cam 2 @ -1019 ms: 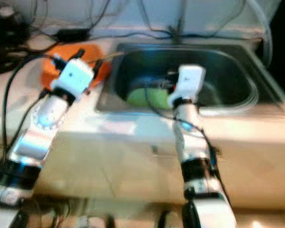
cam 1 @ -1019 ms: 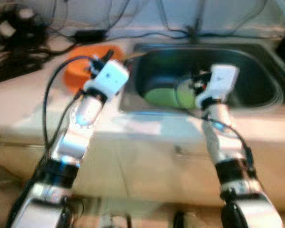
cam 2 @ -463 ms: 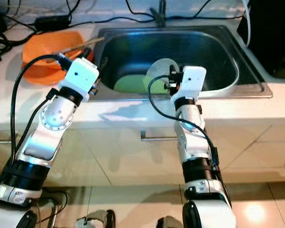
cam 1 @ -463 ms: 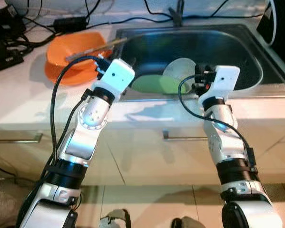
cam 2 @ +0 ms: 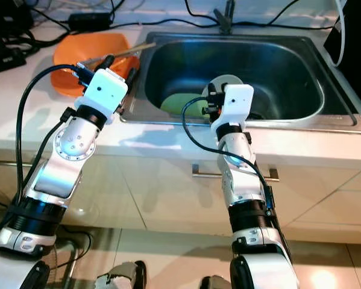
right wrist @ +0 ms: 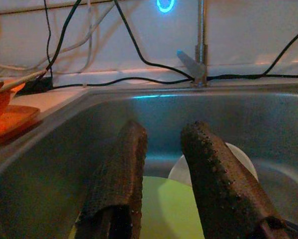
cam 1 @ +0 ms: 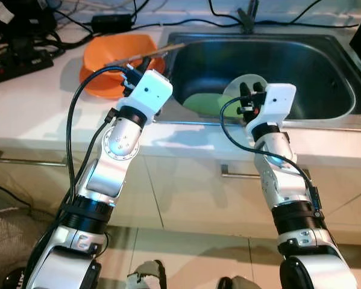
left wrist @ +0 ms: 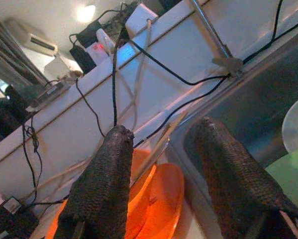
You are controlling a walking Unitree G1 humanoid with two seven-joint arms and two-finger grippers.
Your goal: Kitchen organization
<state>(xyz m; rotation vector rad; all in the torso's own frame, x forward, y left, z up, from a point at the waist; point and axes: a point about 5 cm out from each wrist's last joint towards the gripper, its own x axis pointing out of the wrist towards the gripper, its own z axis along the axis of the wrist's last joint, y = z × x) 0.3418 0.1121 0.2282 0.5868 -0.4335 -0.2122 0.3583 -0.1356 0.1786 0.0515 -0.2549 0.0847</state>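
A steel sink [cam 1: 325, 72] is set in the white counter. In its basin lies a green plate [cam 1: 203, 103] with a white plate [cam 1: 245, 83] leaning just behind it. To the sink's left stands an orange bowl [cam 1: 117, 55] with a wooden stick [cam 1: 150, 53] resting across it. My left gripper [left wrist: 163, 128] hovers open and empty at the sink's front left corner, facing the orange bowl [left wrist: 158, 199]. Over the sink's front rim my right gripper [right wrist: 164, 128] is open and empty, above the green plate [right wrist: 163, 209].
The faucet [cam 1: 247, 13] rises behind the sink. Black cables and power adapters [cam 1: 23, 51] crowd the counter's back left. A dark box [cam 2: 355, 42] stands at the far right. Cupboard doors with metal handles [cam 1: 237, 174] run below the counter.
The blurred picture has cleared and the whole view has shifted, so the camera moved. Both arms keep about the same pose by the sink's front rim. The plates and bowl lie as before.
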